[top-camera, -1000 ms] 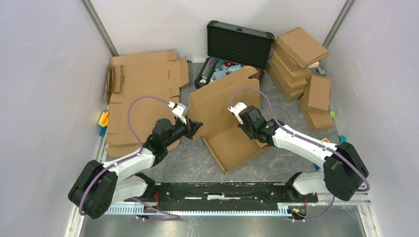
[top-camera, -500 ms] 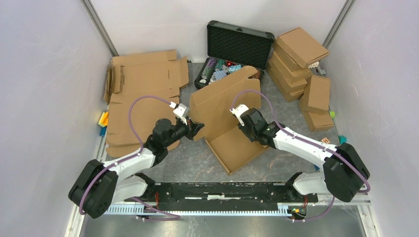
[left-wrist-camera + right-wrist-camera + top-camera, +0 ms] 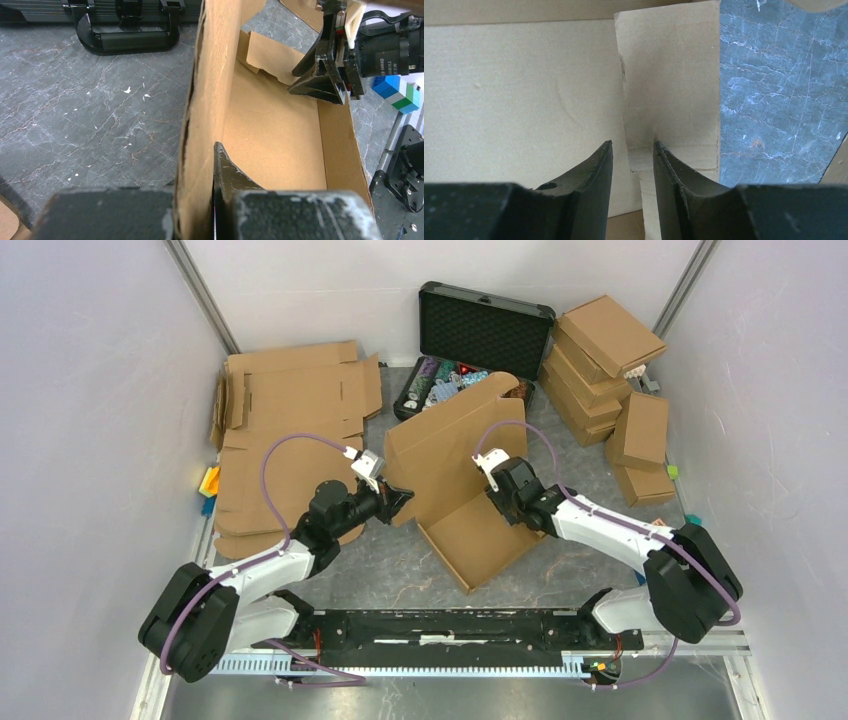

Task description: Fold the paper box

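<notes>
The paper box [image 3: 445, 455] is a brown cardboard mailer in the middle of the table, its large panel raised upright and its base [image 3: 480, 540] lying flat. My left gripper [image 3: 400, 502] is shut on the left edge of the upright panel; in the left wrist view the cardboard wall [image 3: 207, 90] runs between the jaws [image 3: 202, 150]. My right gripper [image 3: 497, 485] is at the right end of that panel, over the base. In the right wrist view its fingers [image 3: 632, 147] stand slightly apart, with a side flap [image 3: 669, 80] just beyond and partly between them.
A black hard case [image 3: 485, 325] with colourful chips [image 3: 440, 385] stands open behind the box. Folded boxes [image 3: 600, 360] are stacked at the back right. Flat cardboard sheets [image 3: 285, 420] lie at the left, with coloured blocks [image 3: 209, 485] by the wall.
The upright panel has swung a little and the base has slid right and nearer. My right gripper moved slightly right along the panel. My left gripper kept its hold.
</notes>
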Controlling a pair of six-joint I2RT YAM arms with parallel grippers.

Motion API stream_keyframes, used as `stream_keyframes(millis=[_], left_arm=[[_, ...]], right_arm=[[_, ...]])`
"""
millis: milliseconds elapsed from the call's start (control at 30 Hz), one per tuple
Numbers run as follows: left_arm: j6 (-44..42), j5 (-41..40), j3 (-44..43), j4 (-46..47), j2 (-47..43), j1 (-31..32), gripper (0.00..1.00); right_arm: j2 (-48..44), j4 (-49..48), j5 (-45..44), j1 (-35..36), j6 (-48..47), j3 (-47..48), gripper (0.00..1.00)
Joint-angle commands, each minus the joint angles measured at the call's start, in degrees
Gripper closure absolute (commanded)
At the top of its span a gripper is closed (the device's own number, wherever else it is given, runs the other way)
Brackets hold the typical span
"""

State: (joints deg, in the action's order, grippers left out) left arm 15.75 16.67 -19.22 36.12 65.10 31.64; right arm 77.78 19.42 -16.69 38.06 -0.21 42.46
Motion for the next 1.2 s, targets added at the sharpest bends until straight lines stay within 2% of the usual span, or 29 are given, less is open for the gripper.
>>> stream_keyframes(millis=[0,300,700,900,1167], left_arm=[[0.0,0.9,-0.2,1.7,0.1,0.2,0.98],[-0.1,1.3,-0.4,1.6,0.3,0.2,0.98],[-0.2,2.8,-0.8,1.7,1.1,0.2,0.98],[-0.1,2.9,-0.9,1.7,1.2,0.2,0.98],[-0.1,2.8,-0.9,1.7,1.3,0.2,0.98]], right_arm=[[2.2,-1.2,-1.6,-1.6,2.6,-1.0,0.58],[5.7,-4.8,-1.5,-5.1,4.0,-2.5,0.58],[4.8,-5.4,1.9,-7.3,4.3,-3.3,0.56],[4.0,-5.7,2.9,-8.8,4.5,-4.9,0.65],[6.0,-7.6,5.0,-10.6,6.1,-6.0,0.67]])
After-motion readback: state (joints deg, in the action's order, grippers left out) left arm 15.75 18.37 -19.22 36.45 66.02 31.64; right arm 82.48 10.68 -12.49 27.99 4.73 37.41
